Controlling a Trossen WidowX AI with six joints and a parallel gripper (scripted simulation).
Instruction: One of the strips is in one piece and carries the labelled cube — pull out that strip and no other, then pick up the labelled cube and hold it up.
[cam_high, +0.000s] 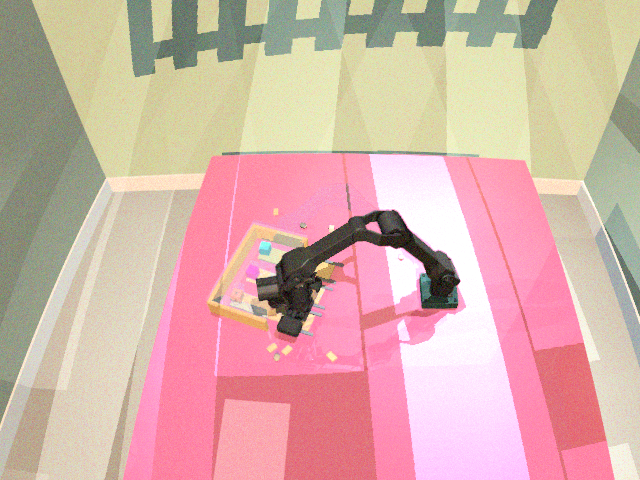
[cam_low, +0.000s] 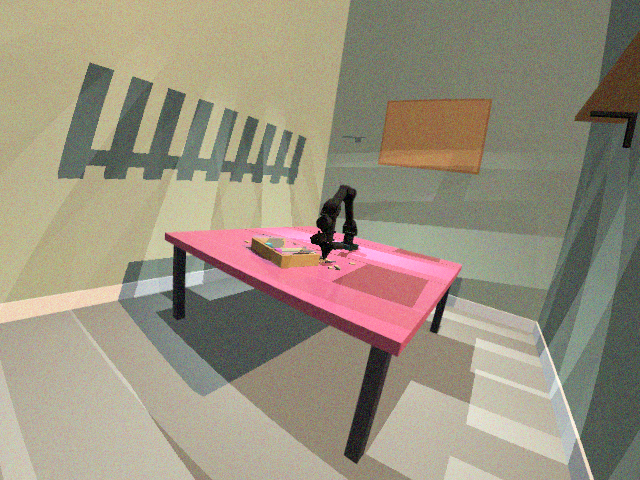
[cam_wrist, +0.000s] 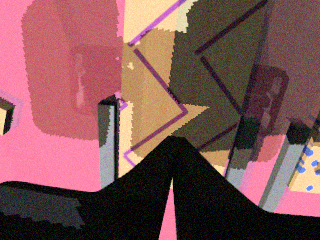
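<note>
My gripper (cam_low: 324, 257) (cam_wrist: 175, 144) is shut and empty, pointing down at the box's open side. In the wrist view its tips overlap a tan strip with a purple zigzag (cam_wrist: 150, 102); contact cannot be told. A blue-dotted strip (cam_wrist: 304, 182) is at the right edge. Grey rails (cam_wrist: 107, 150) (cam_wrist: 275, 177) run beside the strips. In the open-sided wooden box (cam_high: 239, 315) (cam_low: 299, 259) are a cyan cube (cam_high: 265, 248), a magenta cube (cam_high: 252, 270) and an orange-pink cube (cam_high: 237, 295). No label is readable, and the arm hides much of the strips.
Several small tan blocks (cam_high: 331, 356) (cam_high: 271, 347) (cam_high: 276, 211) (cam_low: 352, 263) lie outside the box on the pink table (cam_high: 413, 423) (cam_low: 258, 268). Small dark pieces (cam_high: 303, 225) (cam_high: 277, 357) lie near them. The arm's base (cam_high: 439, 299) is right of the box in the top view.
</note>
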